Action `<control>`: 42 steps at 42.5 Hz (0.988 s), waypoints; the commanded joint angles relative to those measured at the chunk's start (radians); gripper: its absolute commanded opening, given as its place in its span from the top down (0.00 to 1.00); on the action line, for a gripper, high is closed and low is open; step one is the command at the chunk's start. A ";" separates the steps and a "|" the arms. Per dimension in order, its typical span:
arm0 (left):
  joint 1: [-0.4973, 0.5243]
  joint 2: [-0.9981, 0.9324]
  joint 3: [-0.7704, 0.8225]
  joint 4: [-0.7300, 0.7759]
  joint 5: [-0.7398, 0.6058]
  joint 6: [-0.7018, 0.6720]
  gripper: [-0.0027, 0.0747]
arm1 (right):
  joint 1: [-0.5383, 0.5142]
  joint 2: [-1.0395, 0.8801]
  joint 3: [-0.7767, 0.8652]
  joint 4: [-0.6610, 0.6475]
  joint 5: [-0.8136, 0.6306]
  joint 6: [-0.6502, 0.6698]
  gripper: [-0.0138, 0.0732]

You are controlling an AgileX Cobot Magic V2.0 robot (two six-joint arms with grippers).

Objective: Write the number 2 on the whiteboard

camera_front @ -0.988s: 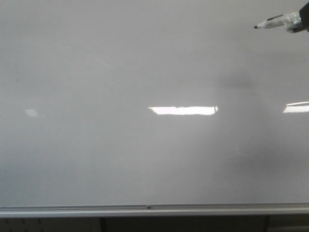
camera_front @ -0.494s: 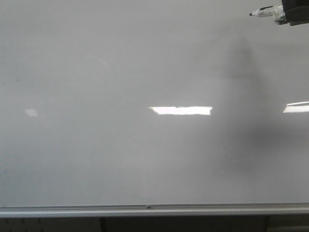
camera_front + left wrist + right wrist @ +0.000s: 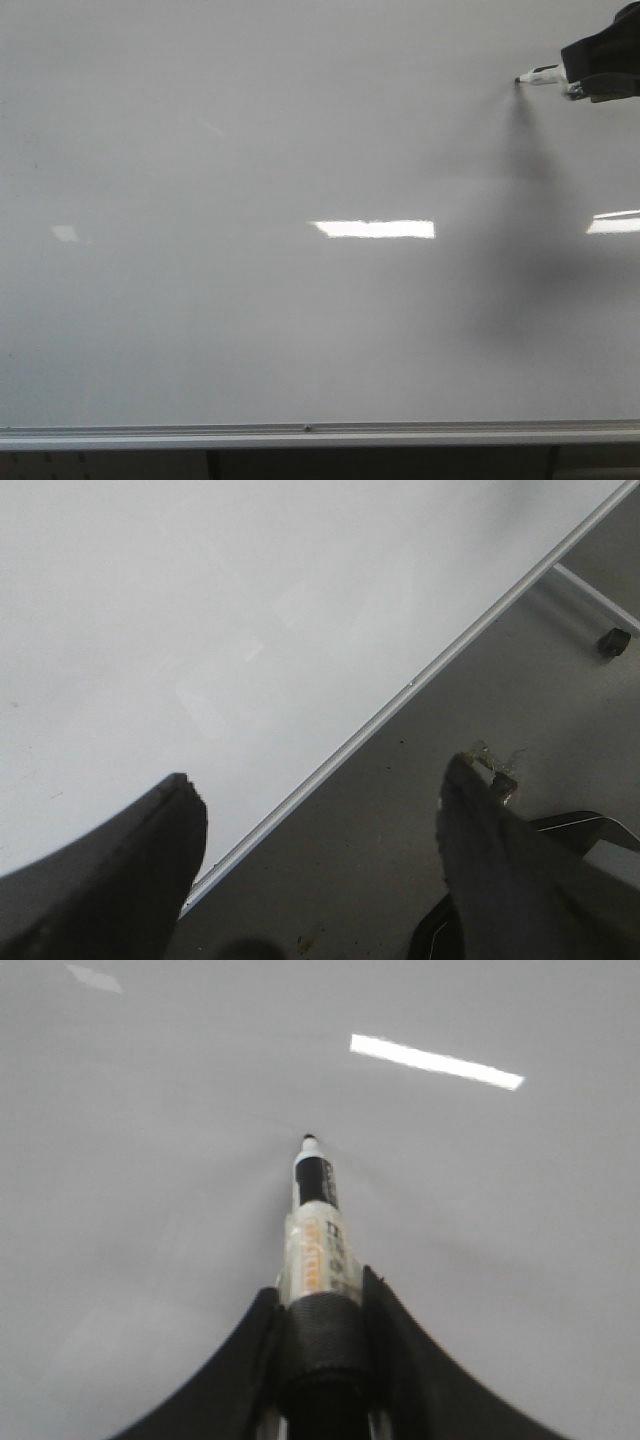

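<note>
The whiteboard (image 3: 250,320) fills the front view, glossy white-grey with a silver bottom rail (image 3: 300,435). No number 2 shows on it. My right gripper (image 3: 585,78) at the upper right is shut on a white marker (image 3: 545,76) whose black tip (image 3: 518,80) sits at the board surface. In the right wrist view the marker (image 3: 315,1240) points at the board (image 3: 150,1160) from between the gripper's (image 3: 322,1305) black fingers, tip (image 3: 309,1140) at or very near the surface. My left gripper (image 3: 320,800) is open and empty by the board's bottom rail (image 3: 400,695).
Bright rectangular light reflections (image 3: 375,229) lie on the board. A dark shadow (image 3: 525,250) of the right arm falls below the marker. Below the rail in the left wrist view are grey floor (image 3: 500,680) and a stand caster (image 3: 612,641).
The right gripper and marker moved down and closer to the board; the tip now meets the surface and the arm's shadow has sharpened below it. The left arm is not seen earlier.
</note>
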State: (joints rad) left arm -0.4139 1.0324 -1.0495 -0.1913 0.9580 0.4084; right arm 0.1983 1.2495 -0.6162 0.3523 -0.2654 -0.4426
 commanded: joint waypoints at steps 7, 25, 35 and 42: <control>0.000 -0.018 -0.026 -0.022 -0.056 -0.010 0.34 | -0.077 -0.017 -0.028 -0.003 0.098 -0.008 0.92; 0.000 -0.018 -0.026 -0.023 -0.054 -0.010 0.34 | -0.030 0.054 -0.028 -0.003 0.135 -0.007 0.92; 0.000 -0.018 -0.026 -0.023 -0.056 -0.010 0.34 | -0.135 0.054 -0.028 -0.003 0.190 -0.007 0.92; 0.000 -0.018 -0.026 -0.023 -0.062 -0.010 0.34 | -0.105 -0.014 -0.030 -0.003 0.215 -0.007 0.92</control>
State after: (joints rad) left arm -0.4139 1.0324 -1.0495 -0.1936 0.9556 0.4067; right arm 0.0808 1.3039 -0.6162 0.3523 -0.0120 -0.4426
